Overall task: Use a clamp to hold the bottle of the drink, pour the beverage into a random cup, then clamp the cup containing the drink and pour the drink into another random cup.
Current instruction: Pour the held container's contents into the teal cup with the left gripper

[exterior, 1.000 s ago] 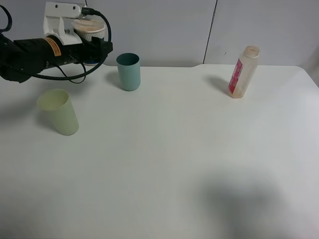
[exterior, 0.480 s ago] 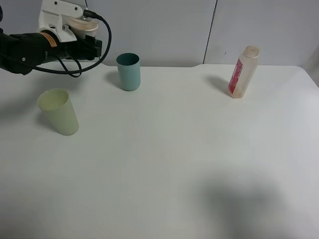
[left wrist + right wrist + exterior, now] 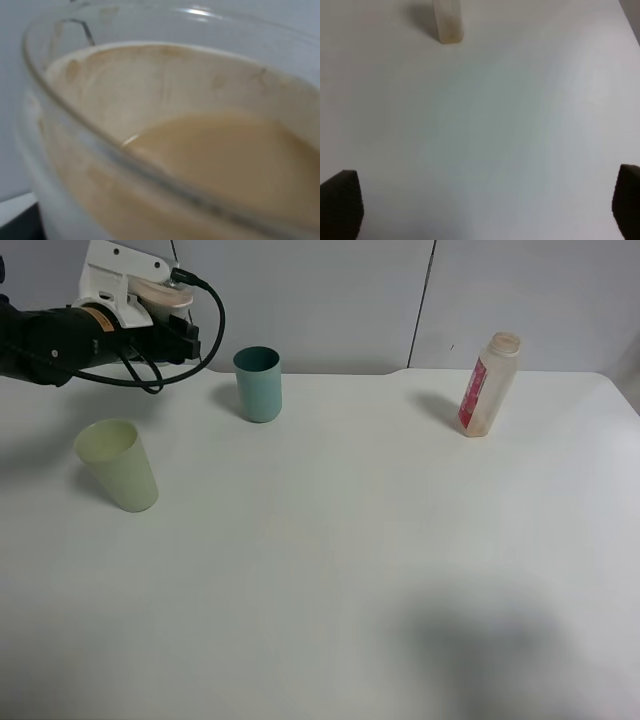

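Three cups and one bottle [image 3: 488, 383] were in sight over a white desk [image 3: 350, 540]. The left gripper [image 3: 165, 315] hung above the far left corner, clear of the desk, pinching the white cup [image 3: 162, 292]. From the high camera only the cup's tan-stained rim showed past the arm. The rim sloped down on the side nearer the teal cup [image 3: 257, 383], so the long axis leaned off vertical with the mouth tipped that way, though the exact angle could not be told. The left wrist camera saw mostly this cup [image 3: 75, 165] from close up. The tan drink [image 3: 235, 160] pooled against one side of the stained inner wall, which agreed with the tilt. A dark fingertip showed at the lower left corner of that picture.

The teal cup stood upright near the far edge, just right of the raised gripper, mouth up. The green cup [image 3: 117, 464] stood near the left edge, nearer the front, also mouth up. The bottle stood on its base near the far right corner, long axis vertical and mouth up, with a red label down one side.

The right gripper [image 3: 485, 205] hovered with its dark fingertips [image 3: 340, 202] spread wide and nothing between them. It faced the bottle [image 3: 447, 20], which stood well apart from it.
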